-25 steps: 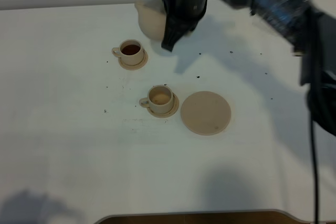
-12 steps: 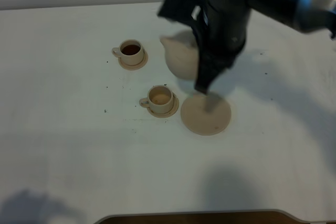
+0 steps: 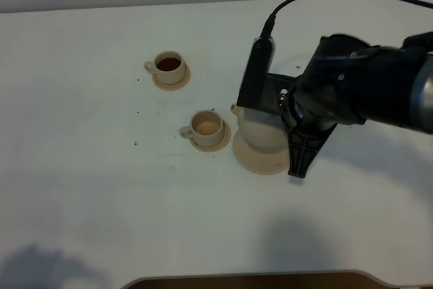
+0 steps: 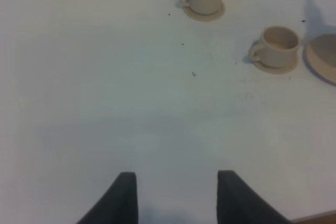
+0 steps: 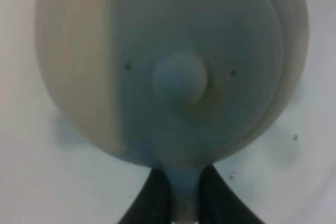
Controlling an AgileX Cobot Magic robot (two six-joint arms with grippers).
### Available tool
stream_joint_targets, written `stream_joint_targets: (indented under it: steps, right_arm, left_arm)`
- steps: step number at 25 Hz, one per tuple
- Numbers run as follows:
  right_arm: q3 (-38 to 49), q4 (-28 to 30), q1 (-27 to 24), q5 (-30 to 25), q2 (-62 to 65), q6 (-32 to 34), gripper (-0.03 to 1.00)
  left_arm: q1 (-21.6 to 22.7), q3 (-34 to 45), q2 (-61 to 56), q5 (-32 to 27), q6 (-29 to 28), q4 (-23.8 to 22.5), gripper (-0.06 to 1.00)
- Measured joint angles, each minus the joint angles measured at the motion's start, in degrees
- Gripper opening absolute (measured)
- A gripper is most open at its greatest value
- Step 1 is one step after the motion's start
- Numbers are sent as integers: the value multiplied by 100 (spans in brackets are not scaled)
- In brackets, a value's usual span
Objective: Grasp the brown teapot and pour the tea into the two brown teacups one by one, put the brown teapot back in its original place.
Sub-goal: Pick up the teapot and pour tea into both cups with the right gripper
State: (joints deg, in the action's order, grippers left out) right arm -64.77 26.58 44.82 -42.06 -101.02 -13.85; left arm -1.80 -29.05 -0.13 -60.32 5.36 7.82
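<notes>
The squat beige-tan ceramic teapot (image 3: 260, 133), held well beyond the wide flat round beige-tan saucer (image 3: 264, 165) a second ago, now hangs over it, right gripper (image 5: 184, 203) still pinching its loop handle (image 5: 182, 181), left gripper (image 4: 177, 195) spread and empty, with the nearer cup still to be filled.
</notes>
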Motion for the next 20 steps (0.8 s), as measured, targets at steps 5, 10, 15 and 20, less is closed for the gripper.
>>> stream_joint_targets:
  steps: [5,10,15,20]
  right_arm:
    - [2,1077,197,209,-406,385,13]
    - [-245,1944,279,240,-817,694,13]
    - [-518,2623,282,244,-1071,745,13]
    - [-564,3197,282,246,-1228,808,13]
  left_arm:
    - [0,0,0,0,0,0,36]
    - [0,0,0,0,0,0,36]
    - [0,0,0,0,0,0,36]
    - [0,0,0,0,0,0,36]
